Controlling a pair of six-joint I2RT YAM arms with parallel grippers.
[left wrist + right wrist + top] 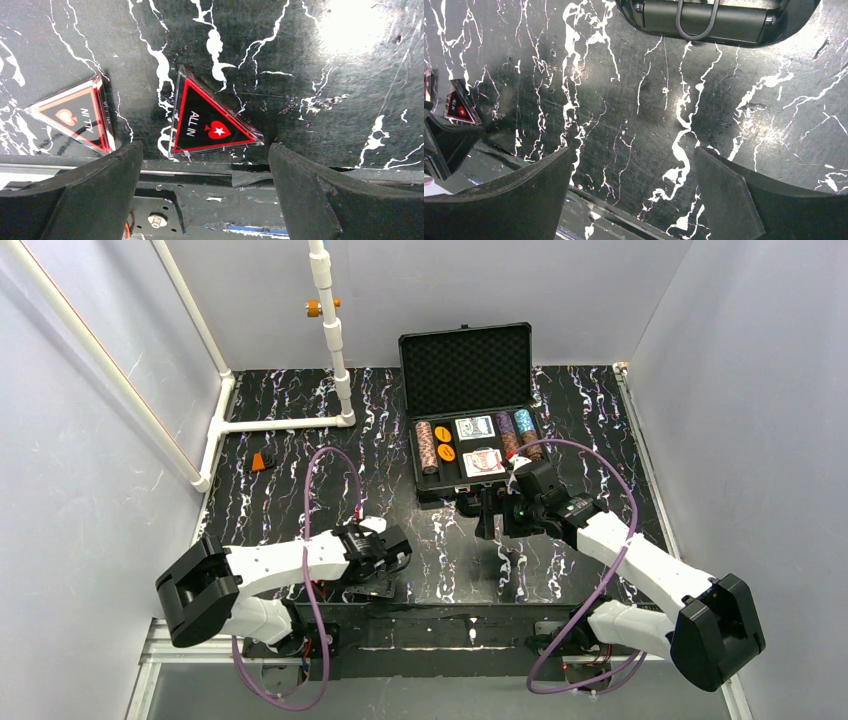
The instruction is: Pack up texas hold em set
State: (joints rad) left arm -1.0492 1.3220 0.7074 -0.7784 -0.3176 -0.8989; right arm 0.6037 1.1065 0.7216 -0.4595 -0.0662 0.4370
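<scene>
- Two pieces are out of the case [445,485], both lying flat on the tabletop [325,75]. The centre triangle [210,122] and the side triangle [75,117] each read "ALL IN", close to the near edge.
- Your left claw [204,150] hangs right over the centre triangle, jaws spread wide and holding nothing. That spread makes sense: the piece is broad and thin, so the fingers must straddle it before they can pinch its edges.
- One finger sits near the side triangle, the other past the centre one's far corner. Nothing is touching yet, as far as the wrist view shows.
- Your right claw [631,152] is wide as well and empty. It hovers over bare tabletop just in front of the handle [704,20], clear of the left arm's work and close enough to steady the case or bring the lid down later.
- Up top, the lid [465,370] stands upright at the back, so the tray is open from above for a straight drop.
- Chips [428,445], discs [444,443] and decks [475,427] are seated in the foam already. By my reading you're on the last loose pieces, then the closing.
- Which pocket takes the triangles, I can't tell from here.
- Watch that near edge: a flat piece this close could slide off if a finger nudges it rather than grips it.
- Leave the orange block [263,461] on the far left alone; it isn't part of the set.
</scene>
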